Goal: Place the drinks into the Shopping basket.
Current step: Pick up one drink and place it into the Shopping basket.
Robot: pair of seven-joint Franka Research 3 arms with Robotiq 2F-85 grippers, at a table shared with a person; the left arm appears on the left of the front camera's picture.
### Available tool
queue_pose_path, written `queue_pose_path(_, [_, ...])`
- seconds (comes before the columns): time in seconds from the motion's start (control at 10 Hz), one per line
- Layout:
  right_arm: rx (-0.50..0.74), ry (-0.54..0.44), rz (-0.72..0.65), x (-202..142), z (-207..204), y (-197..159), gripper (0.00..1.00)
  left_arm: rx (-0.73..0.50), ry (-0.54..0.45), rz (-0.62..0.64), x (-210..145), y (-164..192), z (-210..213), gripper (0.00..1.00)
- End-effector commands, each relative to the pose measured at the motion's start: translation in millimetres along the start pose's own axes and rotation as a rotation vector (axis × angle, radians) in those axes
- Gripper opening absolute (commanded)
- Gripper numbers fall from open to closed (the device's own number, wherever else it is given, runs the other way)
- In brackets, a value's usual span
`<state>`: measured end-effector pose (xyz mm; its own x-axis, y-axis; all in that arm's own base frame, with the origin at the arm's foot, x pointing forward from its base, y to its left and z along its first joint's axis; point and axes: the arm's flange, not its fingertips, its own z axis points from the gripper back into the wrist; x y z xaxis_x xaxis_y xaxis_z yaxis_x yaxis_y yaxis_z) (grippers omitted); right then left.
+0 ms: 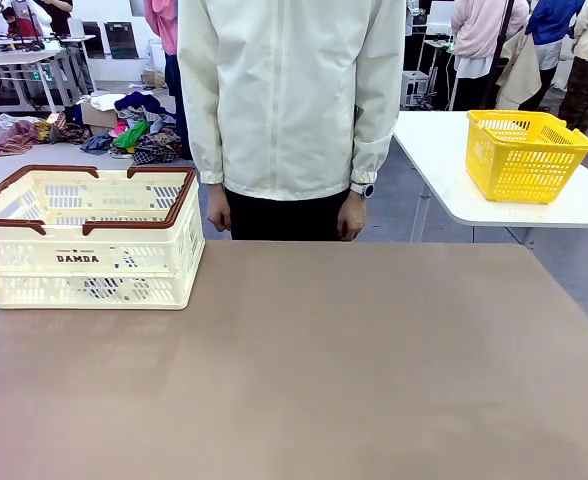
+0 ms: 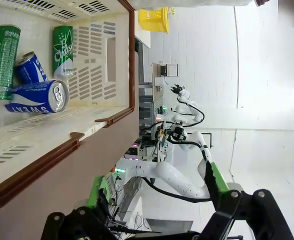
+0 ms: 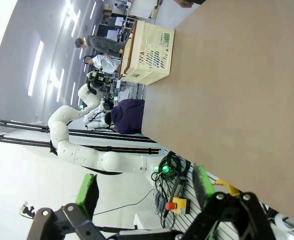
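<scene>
Front view: Shopping basket point(image 1: 86, 240) sits at 9 o'clock, contents hidden. Left wrist view reveals drinks point(image 2: 29, 70) inside at 10 o'clock. Left gripper point(image 2: 154, 192) and right gripper point(image 3: 146, 189): fingers apart, empty.

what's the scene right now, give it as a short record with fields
basket: cream Shopping basket at the table's left far corner
contents: two green cans and two blue cans lying inside
table: brown table
person: stands at far edge, hands hanging down
left gripper: open, holding nothing
right gripper: open, holding nothing
</scene>
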<state>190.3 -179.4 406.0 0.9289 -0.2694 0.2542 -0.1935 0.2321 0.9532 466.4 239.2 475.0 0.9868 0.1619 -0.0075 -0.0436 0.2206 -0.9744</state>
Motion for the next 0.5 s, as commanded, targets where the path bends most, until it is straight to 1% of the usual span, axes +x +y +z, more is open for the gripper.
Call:
queue_pose_path(0.0, [0.013,-0.013,-0.003,3.3,0.6,5.7,1.00,0.007,0.010,-0.018,-3.1,-3.0,0.9,1.00])
queue_pose_path(0.4, [0.013,-0.013,-0.003,3.3,0.6,5.7,1.00,0.007,0.010,-0.018,-3.1,-3.0,0.9,1.00])
